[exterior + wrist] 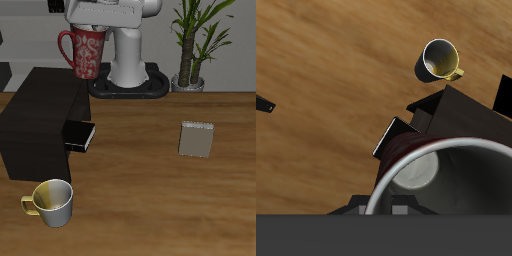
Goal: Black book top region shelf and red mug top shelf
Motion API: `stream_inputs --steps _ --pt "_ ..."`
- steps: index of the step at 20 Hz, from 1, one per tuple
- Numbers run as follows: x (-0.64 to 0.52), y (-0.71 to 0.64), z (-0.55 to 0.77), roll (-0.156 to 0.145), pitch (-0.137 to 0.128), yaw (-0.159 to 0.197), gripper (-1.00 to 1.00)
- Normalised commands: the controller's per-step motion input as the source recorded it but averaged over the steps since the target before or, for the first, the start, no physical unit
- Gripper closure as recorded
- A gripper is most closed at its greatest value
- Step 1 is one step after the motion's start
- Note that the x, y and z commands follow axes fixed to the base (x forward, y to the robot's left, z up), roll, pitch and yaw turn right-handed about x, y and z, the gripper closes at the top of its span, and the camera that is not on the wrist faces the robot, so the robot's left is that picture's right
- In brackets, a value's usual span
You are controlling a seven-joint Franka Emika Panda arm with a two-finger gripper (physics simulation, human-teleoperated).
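Note:
My gripper (88,27) is shut on the rim of the red mug (84,52) and holds it upright in the air, over the back edge of the shelf (40,100). In the wrist view the mug's pale rim and dark inside (421,172) fill the foreground, with the shelf (471,112) below. The black book (81,136) lies flat in the shelf's side compartment with its pale page edges sticking out. It also shows in the wrist view (394,137). My fingertips show at the bottom of the wrist view.
A yellow-and-white mug (52,201) stands near the table's front edge, in front of the shelf; it also shows in the wrist view (441,60). A grey book (196,139) stands upright mid-table. A potted plant (192,45) stands at the back beside the robot base (130,65).

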Motion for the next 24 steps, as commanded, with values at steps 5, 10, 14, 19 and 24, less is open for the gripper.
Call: stream_inputs --steps 5,10,14,19,24 --pt "0.01 -0.41 0.06 0.062 0.051 -0.004 1.0" --pt "0.12 -0.51 -0.01 0.067 0.042 -0.029 1.0" --pt "0.15 -0.68 0.1 0.16 0.113 -0.072 1.0" --pt "0.23 -0.6 -0.17 0.031 0.088 -0.122 1.0" --pt "0.04 -0.34 -0.24 0.073 0.089 -0.104 1.0"
